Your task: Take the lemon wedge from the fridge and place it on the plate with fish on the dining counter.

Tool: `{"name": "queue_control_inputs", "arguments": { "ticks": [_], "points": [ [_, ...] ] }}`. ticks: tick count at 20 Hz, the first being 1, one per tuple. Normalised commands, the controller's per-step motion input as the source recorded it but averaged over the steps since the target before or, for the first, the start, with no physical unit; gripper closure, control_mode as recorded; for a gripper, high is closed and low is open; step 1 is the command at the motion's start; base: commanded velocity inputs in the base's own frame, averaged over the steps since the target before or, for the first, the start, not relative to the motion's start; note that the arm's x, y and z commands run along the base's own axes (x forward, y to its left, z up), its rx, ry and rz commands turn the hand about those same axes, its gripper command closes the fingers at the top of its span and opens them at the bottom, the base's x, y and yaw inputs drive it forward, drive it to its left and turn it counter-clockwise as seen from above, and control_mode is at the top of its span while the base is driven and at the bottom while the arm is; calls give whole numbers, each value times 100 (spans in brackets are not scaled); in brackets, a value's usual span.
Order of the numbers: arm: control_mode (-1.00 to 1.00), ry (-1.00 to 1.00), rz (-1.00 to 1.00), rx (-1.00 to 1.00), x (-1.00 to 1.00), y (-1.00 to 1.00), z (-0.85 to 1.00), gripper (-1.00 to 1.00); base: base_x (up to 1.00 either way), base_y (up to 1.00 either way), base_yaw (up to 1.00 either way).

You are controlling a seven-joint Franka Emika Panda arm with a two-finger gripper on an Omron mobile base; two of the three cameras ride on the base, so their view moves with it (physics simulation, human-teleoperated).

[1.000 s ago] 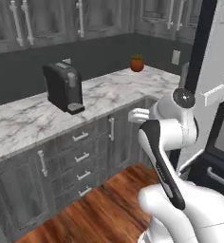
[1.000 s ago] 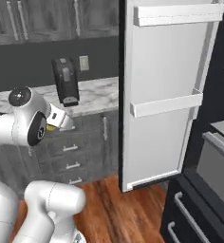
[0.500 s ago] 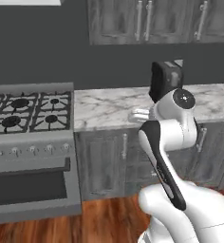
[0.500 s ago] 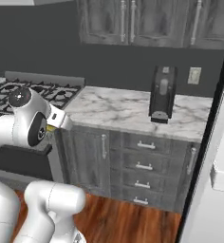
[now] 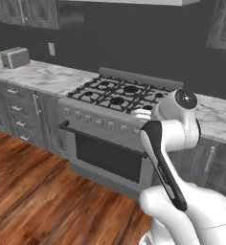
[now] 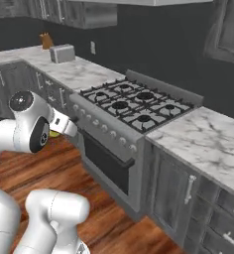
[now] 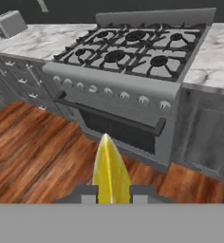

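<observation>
Between the 2 fingertips (image 7: 88,195), the lemon wedge (image 7: 111,171) sits clamped by the end effector (image 7: 112,195), thin edge on. Its long axis runs straight out along the fingers, tip pointing toward the stove (image 7: 133,71). Arm looks tucked close for transit, likely so the wedge rides steady. Neither plate nor dining tabletop visible yet.

— We are in a home kitchen, aren't we?

— We are. We see a steel gas range with six black burners (image 5: 118,94), its dark oven door (image 6: 105,163) below them. White marble worktops with grey veins (image 6: 204,143) run on both sides of the range, over grey panelled cabinets (image 5: 18,103). A small silver toaster (image 6: 62,53) sits left of the range, and brown wood plank flooring (image 7: 33,151) lies before it.
</observation>
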Motion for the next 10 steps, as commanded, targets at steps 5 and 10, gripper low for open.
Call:
{"name": "queue_control_inputs", "arguments": {
  "ticks": [5, 10],
  "points": [
    [100, 0, 0, 0, 0, 0, 0, 100, 0, 0, 100],
    [100, 0, 0, 0, 0, 0, 0, 100, 0, 0, 100]
  ]
}}
